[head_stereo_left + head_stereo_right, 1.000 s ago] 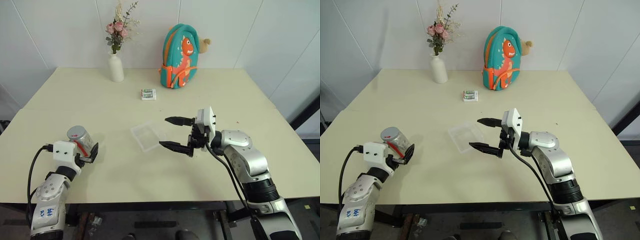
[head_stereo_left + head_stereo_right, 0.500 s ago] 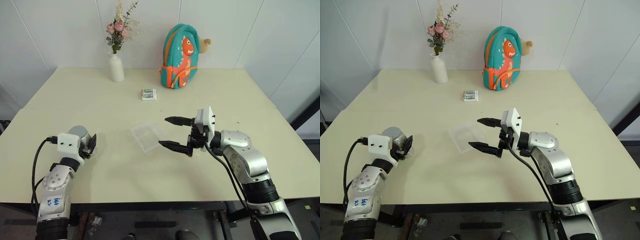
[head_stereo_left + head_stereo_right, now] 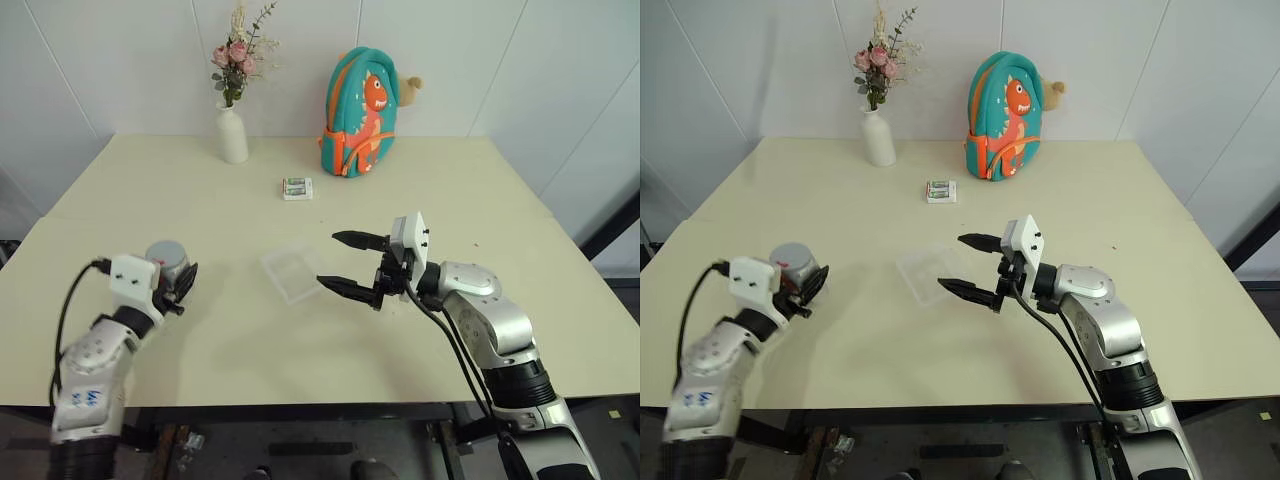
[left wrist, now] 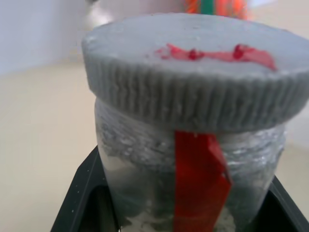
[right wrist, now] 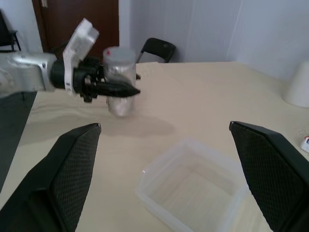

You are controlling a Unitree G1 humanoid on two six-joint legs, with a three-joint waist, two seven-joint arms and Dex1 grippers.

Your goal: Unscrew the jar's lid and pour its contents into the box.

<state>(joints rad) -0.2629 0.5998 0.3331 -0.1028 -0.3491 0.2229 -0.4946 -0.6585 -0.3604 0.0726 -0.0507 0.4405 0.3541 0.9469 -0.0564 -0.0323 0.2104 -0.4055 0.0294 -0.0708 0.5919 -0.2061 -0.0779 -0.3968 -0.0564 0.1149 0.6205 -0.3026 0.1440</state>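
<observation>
My left gripper (image 3: 183, 283) is shut on the jar (image 3: 168, 262), holding it upright a little above the table's left front. The grey lid (image 4: 193, 72) with its red mark sits on the jar, and a red strip runs down the jar's clear wall (image 4: 145, 183). I cannot make out the contents through the wall. The clear box (image 3: 292, 270) lies on the table near the middle. My right gripper (image 3: 328, 260) stands open just right of the box, fingers pointing left toward the jar (image 5: 119, 82), with nothing between them.
A white vase with flowers (image 3: 232, 135) and a teal dinosaur backpack (image 3: 360, 100) stand at the table's back. A small white packet (image 3: 297, 187) lies behind the box. The cream table (image 3: 480, 200) stretches wide to the right.
My left gripper closed on the jar and lifted it off the table, slightly toward the middle. The right arm stayed put.
</observation>
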